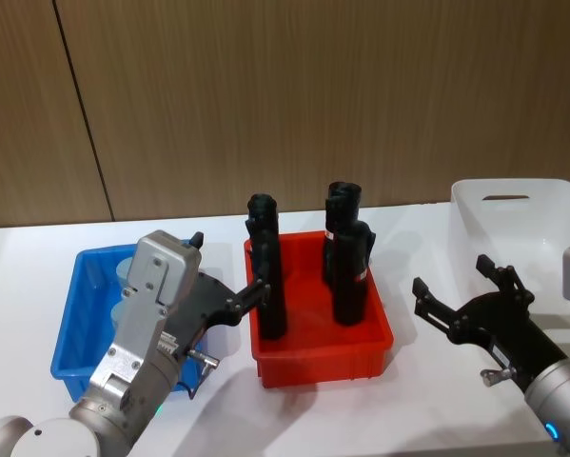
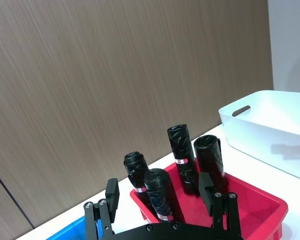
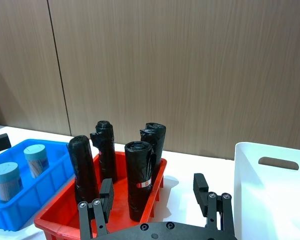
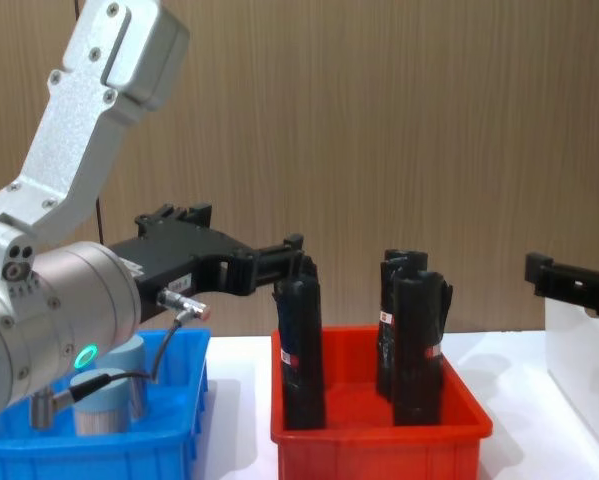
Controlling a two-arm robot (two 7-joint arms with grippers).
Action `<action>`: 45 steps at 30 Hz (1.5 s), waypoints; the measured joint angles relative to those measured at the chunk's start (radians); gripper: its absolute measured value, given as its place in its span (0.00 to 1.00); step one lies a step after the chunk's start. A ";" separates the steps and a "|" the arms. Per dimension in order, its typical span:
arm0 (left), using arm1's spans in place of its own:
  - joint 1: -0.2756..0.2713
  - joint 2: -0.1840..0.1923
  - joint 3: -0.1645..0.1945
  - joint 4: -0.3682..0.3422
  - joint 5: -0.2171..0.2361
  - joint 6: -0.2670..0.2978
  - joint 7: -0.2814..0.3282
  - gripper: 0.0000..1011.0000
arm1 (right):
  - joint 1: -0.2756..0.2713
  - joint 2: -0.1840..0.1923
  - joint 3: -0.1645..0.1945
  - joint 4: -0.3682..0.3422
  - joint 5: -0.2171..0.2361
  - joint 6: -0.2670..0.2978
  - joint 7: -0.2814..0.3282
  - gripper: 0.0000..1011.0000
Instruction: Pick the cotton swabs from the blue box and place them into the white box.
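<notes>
Cotton swabs in blue box, left fingers clear

The blue box and red bin are glossy plastic, the rolls crinkled film, the wall matt wood-grain.

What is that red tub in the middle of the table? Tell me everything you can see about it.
The red bin is a shallow, glossy plastic tub with sloped sides and a thick rim. It sits flat on the white table, between the blue box and the white box. Four black rolls with red-white labels stand roughly upright inside it, two towards its left side and two on its right.
</notes>
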 joint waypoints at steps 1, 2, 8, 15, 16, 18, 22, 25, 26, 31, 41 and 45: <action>0.000 0.000 0.000 0.000 0.000 0.000 0.000 0.99 | 0.000 0.000 0.000 0.000 0.000 0.000 0.000 0.99; 0.000 0.000 0.000 0.000 0.000 0.000 0.000 0.99 | 0.000 0.000 0.000 0.000 0.000 0.000 0.000 0.99; 0.000 0.000 0.000 0.000 0.000 0.000 0.000 0.99 | 0.000 0.000 0.000 0.000 0.000 0.000 0.000 0.99; 0.000 0.000 0.000 0.000 0.000 0.000 0.000 0.99 | 0.000 0.000 0.000 0.000 0.000 0.000 0.000 0.99; 0.000 0.000 0.000 0.000 0.000 0.000 0.000 0.99 | 0.000 0.000 0.000 0.000 0.000 0.000 0.000 0.99; 0.000 0.000 0.000 0.000 0.000 0.000 0.000 0.99 | 0.000 0.000 0.000 0.000 0.000 0.000 0.000 0.99; 0.000 0.000 0.000 0.000 0.000 0.000 0.000 0.99 | 0.000 0.000 0.000 0.000 0.000 0.000 0.000 0.99; 0.000 0.000 0.000 0.000 0.000 0.000 0.000 0.99 | 0.000 0.000 0.000 0.000 0.000 0.000 0.000 0.99; 0.000 0.000 0.000 0.000 0.000 0.000 0.000 0.99 | 0.000 0.000 0.000 0.000 0.000 0.000 0.000 0.99; 0.000 0.000 0.000 0.000 0.000 0.000 0.000 0.99 | 0.000 0.000 0.000 0.000 0.000 0.000 0.000 0.99; 0.000 0.000 0.000 0.000 0.000 0.000 0.000 0.99 | 0.000 0.000 0.000 0.000 0.000 0.000 0.000 0.99; 0.000 0.000 0.000 0.000 0.000 0.000 0.000 0.99 | 0.000 0.000 0.000 0.000 0.000 0.000 0.000 0.99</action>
